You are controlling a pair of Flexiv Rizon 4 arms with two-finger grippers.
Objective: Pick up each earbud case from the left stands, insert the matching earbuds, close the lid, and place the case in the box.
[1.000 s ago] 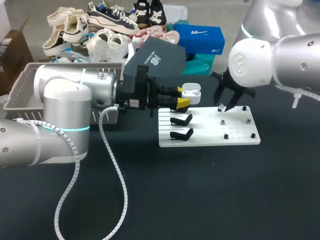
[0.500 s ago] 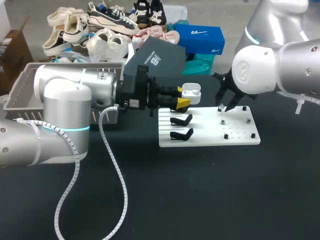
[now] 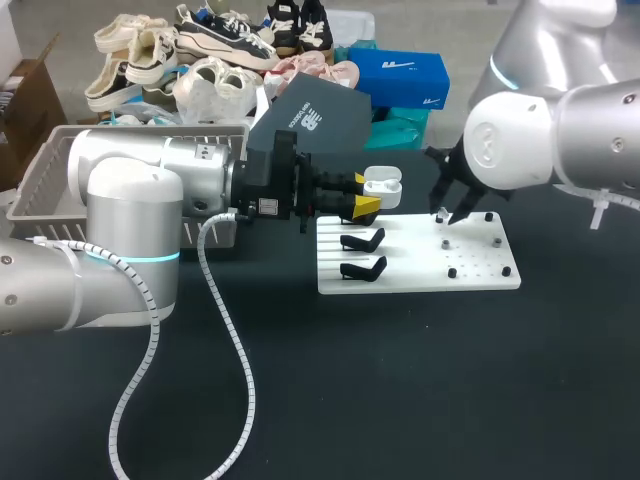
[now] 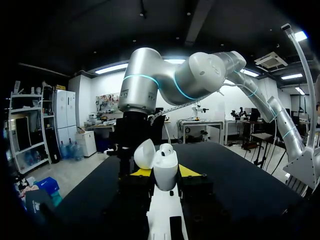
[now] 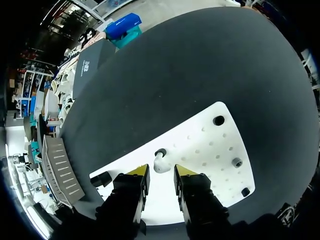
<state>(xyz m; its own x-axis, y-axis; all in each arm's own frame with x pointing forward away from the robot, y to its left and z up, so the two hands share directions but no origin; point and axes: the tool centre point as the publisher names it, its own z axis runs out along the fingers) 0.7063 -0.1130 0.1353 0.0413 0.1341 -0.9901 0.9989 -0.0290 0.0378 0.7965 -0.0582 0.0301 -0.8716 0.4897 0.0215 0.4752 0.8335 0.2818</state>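
Two hands hang over the dark counter (image 3: 400, 380). The left hand (image 3: 368, 196) pinches an open white earbud case (image 3: 382, 186) from both sides, lid tipped back, above the white perforated board (image 3: 420, 265) near two black stands (image 3: 363, 240). The right hand (image 5: 161, 175) hangs over the board's other end, fingers spread, with a small white earbud (image 5: 161, 162) on its peg just ahead of the tips.

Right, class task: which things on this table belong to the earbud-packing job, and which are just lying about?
Job: earbud case in the left gripper; earbud ahead of the right gripper; white board; black stands; grey basket, probably the box.
Lying about: shoes; blue shoebox; grey lid.
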